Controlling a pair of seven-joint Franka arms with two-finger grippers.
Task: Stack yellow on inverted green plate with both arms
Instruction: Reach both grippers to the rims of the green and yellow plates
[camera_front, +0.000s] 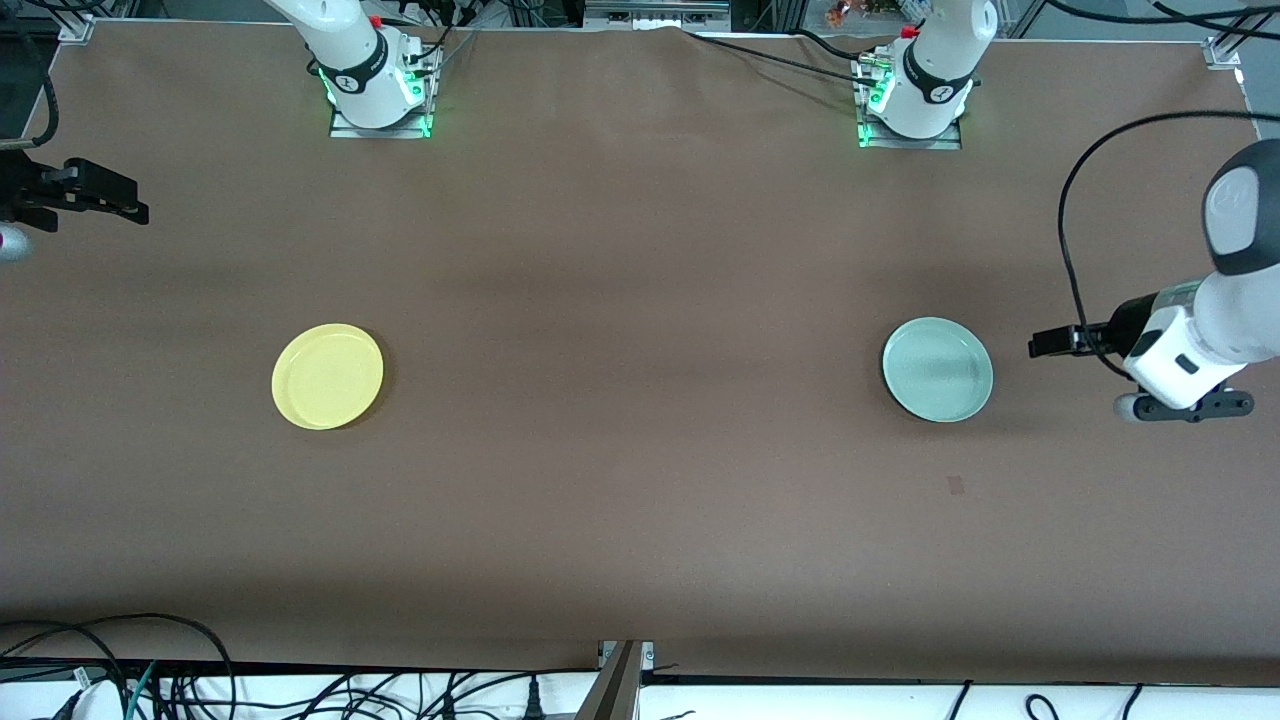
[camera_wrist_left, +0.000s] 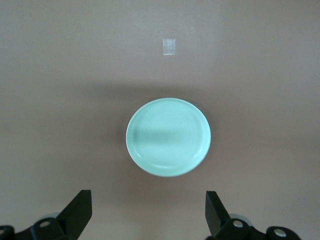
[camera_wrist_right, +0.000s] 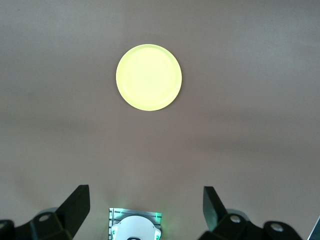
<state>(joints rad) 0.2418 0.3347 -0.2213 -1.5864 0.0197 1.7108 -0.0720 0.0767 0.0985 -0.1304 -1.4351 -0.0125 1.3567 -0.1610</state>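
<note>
At frame right, the left gripper (camera_front: 1045, 343) hangs spread beside the green plate (camera_front: 937, 369); at upper left, the right gripper (camera_front: 135, 212), spread, is well apart from yellow (camera_front: 327, 376).

You've got even overhead light on the brown counter (camera_front: 640, 420), no harsh glare. A broad soft shadow band crosses it between the plates. The yellow plate (camera_front: 327, 376) looks washed out in the right wrist view, nearly glowing. The green plate (camera_wrist_left: 168, 136) carries a dark streak of reflection across its middle. Both wrist views darken toward their corners.
</note>
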